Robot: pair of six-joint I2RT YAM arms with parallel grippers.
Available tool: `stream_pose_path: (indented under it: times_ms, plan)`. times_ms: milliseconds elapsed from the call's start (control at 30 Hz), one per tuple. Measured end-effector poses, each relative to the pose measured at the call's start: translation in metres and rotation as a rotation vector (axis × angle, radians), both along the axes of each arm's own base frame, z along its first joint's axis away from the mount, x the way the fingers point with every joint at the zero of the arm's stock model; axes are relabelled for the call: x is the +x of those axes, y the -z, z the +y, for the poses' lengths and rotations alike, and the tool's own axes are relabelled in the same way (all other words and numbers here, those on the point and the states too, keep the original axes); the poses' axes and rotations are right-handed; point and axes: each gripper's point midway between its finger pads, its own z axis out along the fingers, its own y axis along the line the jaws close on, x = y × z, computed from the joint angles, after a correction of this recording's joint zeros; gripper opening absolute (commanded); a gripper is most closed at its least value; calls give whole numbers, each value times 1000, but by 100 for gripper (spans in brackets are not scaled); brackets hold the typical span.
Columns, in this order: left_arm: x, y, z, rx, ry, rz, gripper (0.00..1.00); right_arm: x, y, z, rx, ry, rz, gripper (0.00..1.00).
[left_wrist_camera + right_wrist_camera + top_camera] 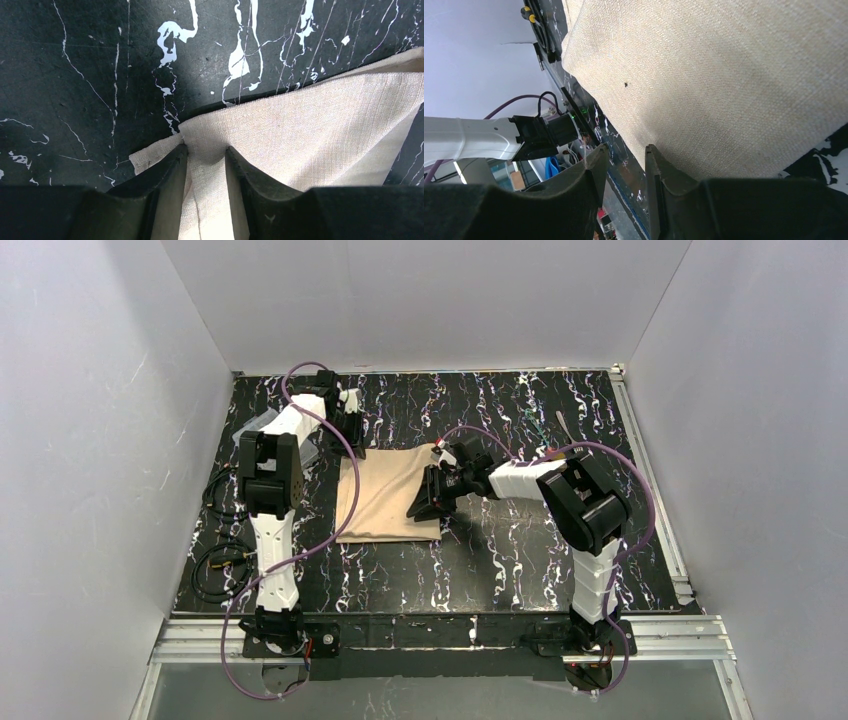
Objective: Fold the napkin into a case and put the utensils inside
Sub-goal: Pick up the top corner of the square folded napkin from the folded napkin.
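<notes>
White arms [275,550], black joints [270,475] — purple cables [521,96], black fingers [165,185]

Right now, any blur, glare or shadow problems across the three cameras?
Top external view: even light, tan-beige cloth napkin sharp, no glare. Left wrist view: weave crisp, left gripper's black fingers soft, shadow darkens the black marbled table. Right wrist view: tilted, weave sharp, right gripper's dark fingers underexposed.

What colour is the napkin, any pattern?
Plain tan-beige napkin, unpatterned; right wrist view shows it best.
</notes>
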Motion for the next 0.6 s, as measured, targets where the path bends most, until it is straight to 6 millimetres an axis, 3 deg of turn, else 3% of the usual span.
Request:
stream_pose_path:
  times_ms: [267, 600]
  plan:
    - [-1, 0, 2, 27, -13, -36, 37, -1, 8, 1, 1, -1, 11, 39]
    - [0, 1, 2, 26, -22, -38, 15, -4, 12, 0, -4, -2, 23, 38]
